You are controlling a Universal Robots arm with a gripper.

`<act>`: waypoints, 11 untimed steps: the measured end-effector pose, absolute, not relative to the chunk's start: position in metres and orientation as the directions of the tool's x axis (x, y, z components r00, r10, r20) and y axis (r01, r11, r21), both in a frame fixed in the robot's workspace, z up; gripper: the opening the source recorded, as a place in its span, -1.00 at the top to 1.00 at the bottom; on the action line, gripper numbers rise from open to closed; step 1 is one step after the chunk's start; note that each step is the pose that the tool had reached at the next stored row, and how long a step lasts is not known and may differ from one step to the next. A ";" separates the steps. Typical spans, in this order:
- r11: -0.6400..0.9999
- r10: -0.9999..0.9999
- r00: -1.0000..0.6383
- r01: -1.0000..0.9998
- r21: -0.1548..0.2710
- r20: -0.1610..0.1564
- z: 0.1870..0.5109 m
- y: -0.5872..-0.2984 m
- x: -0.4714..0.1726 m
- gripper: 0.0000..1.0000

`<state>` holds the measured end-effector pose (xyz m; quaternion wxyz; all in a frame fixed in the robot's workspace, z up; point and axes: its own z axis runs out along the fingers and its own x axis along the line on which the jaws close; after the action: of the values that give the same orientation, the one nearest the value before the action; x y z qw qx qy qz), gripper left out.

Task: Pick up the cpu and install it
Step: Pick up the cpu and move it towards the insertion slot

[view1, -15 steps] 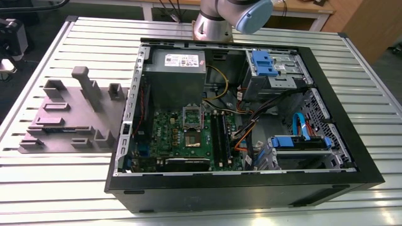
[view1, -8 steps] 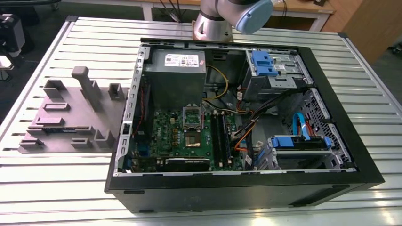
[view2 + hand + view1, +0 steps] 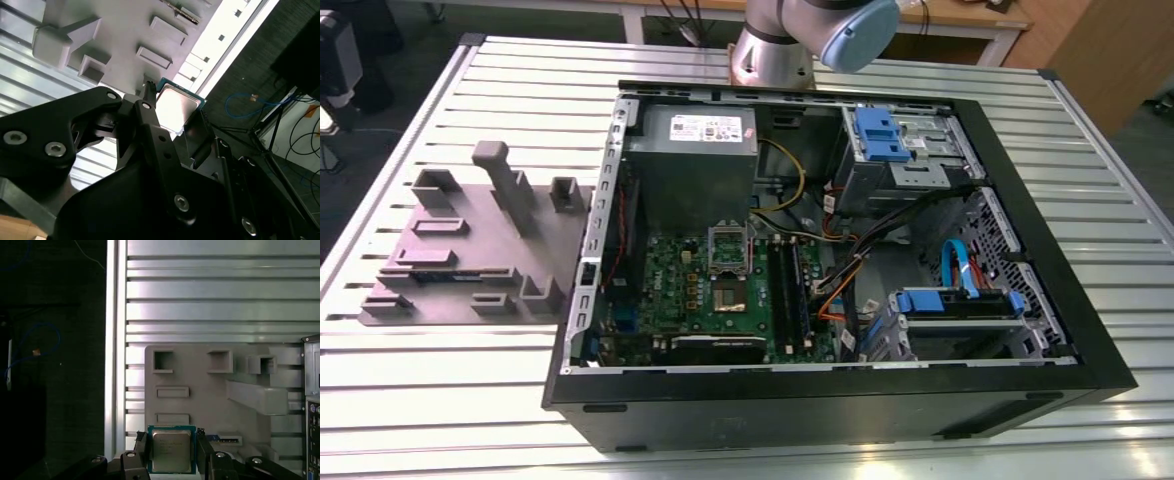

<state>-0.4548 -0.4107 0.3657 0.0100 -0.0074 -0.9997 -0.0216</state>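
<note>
In both wrist views the cpu (image 3: 171, 450) (image 3: 177, 104) is a small square chip with a pale silver top and a green rim. My gripper (image 3: 171, 452) (image 3: 172, 112) is shut on it, one black finger (image 3: 141, 447) against each side. The chip hangs well above the grey moulded fixture (image 3: 210, 390) on the slatted table. In the exterior view the green motherboard (image 3: 680, 275) lies inside the open computer case (image 3: 1041, 250), with its dark square socket (image 3: 730, 293) below a raised metal frame (image 3: 727, 243). My arm (image 3: 787, 40) stands at the table's far edge.
The grey fixture (image 3: 474, 250) sits on the exterior view's left of the case. Inside the case are a large grey box with a label (image 3: 691, 160), blue drive brackets (image 3: 881, 135), a bundle of cables (image 3: 854, 260) and memory slots (image 3: 787, 285). The table edge (image 3: 111, 365) borders dark floor.
</note>
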 end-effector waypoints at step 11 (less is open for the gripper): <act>0.999 0.014 -1.000 0.015 0.043 0.020 0.381 -0.411 -0.455 0.05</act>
<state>-0.4548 -0.4107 0.3811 0.0100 -0.0074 -0.9997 -0.0218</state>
